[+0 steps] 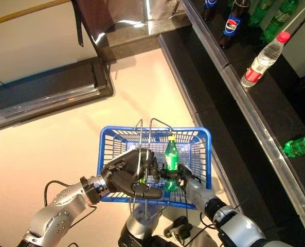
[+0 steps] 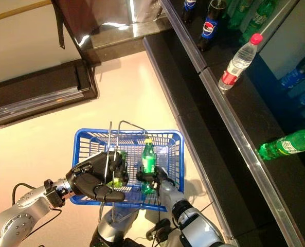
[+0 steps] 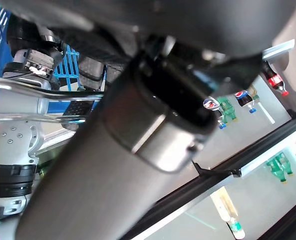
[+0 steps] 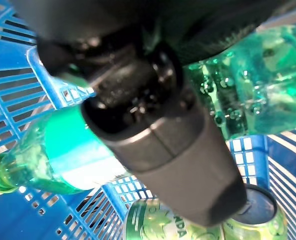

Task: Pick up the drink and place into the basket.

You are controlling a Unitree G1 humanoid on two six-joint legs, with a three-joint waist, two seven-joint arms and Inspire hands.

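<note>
Basket (image 1: pixel 206 154), blue, is the landmark in the left eye view: the left hand (image 1: pixel 125 177) has its fingers curled round the wire handles (image 1: pixel 140 149) at the basket's near side. Inside the basket a green bottle (image 1: pixel 171 154) stands upright, gripped low on its body by the right hand (image 1: pixel 182 176), which reaches in over the near rim. Well beyond the basket, on the dark shelf (image 1: pixel 275 108) to its right, lie a clear bottle (image 1: pixel 263 60) with a red cap, a dark cola bottle (image 1: pixel 233 23) and a green one (image 1: pixel 301 145) on its side.

In the right eye view the same grip shows, and a second green item (image 2: pixel 119 177) lies in the basket just beside the left hand.

From the left wrist view the arm's bulk fills most of the frame; a strip of the basket's mesh and the handle bars show past it.

Seen in the right wrist view, the dark fingers wrap the bottle, held above the basket floor, where a green can (image 4: pixel 257 210) lies.
</note>
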